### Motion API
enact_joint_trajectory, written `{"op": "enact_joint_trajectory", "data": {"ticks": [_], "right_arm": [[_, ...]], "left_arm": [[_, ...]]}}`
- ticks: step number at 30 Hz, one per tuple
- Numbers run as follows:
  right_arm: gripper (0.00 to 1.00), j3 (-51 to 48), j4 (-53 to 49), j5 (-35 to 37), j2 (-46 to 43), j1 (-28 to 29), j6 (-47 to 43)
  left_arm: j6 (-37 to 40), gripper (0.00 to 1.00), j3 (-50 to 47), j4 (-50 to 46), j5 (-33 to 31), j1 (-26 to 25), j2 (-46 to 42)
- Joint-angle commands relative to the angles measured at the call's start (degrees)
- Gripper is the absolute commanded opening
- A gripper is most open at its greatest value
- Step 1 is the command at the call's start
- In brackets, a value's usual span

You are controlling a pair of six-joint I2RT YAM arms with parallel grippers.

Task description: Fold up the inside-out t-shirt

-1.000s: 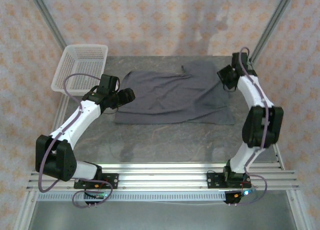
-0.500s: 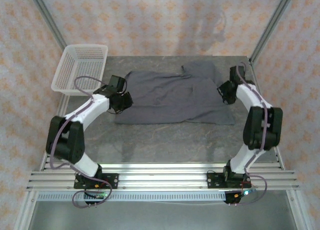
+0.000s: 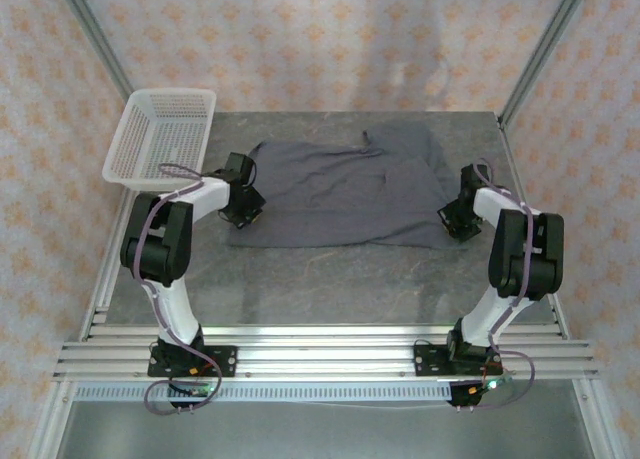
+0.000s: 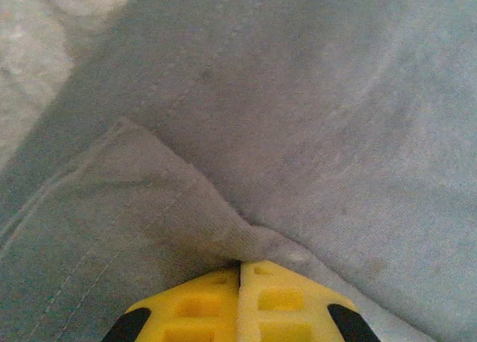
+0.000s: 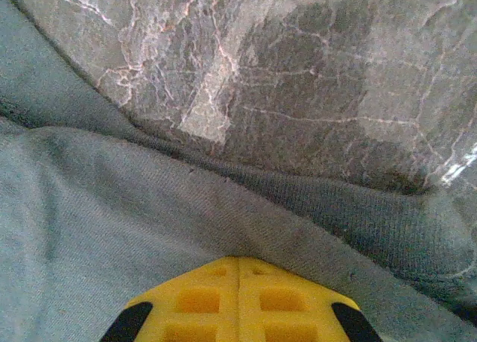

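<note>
The inside-out t-shirt lies spread flat across the middle of the table, dark slate-grey, with a sleeve at the far right. My left gripper is low over its left edge. In the left wrist view the yellow fingers are shut and a raised ridge of the t-shirt runs into their tips. My right gripper is down at the shirt's near right corner. In the right wrist view its yellow fingers are shut, with the t-shirt's hem bunched against the tips.
A white mesh basket stands at the table's far left corner. Bare marble tabletop lies between the shirt and the arm bases. Slanted metal frame posts rise at the far corners.
The left gripper came down onto the shirt's left edge and shut. The right gripper moved from the far right sleeve toward me to the near right corner.
</note>
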Motion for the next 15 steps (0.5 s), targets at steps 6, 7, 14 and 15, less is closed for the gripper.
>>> {"op": "enact_joint_trajectory", "data": {"ticks": [6,7,14,15], "right_arm": [[0.0,-8.9,-12.0,5.1,-8.1,-0.2,-2.7],[0.01,-10.2,-12.7,4.2,-9.5,-0.1,-2.9],[0.01,-17.2,-20.4,4.4,-18.9,-0.2,-2.8],[0.02,-17.3,-20.7,5.3,-20.5,-0.2,-2.7]], "left_arm": [[-5.0,0.0,-22.1,-10.0,-7.1,1.0,-14.3],[-5.4,0.0,-24.3,-9.9,-6.3,0.9,-16.7],[-7.8,0.0,-31.1,-15.0,-6.5,-1.1,-28.4],[-8.4,0.0,-31.5,-15.2,-6.6,-1.6,-30.1]]}}
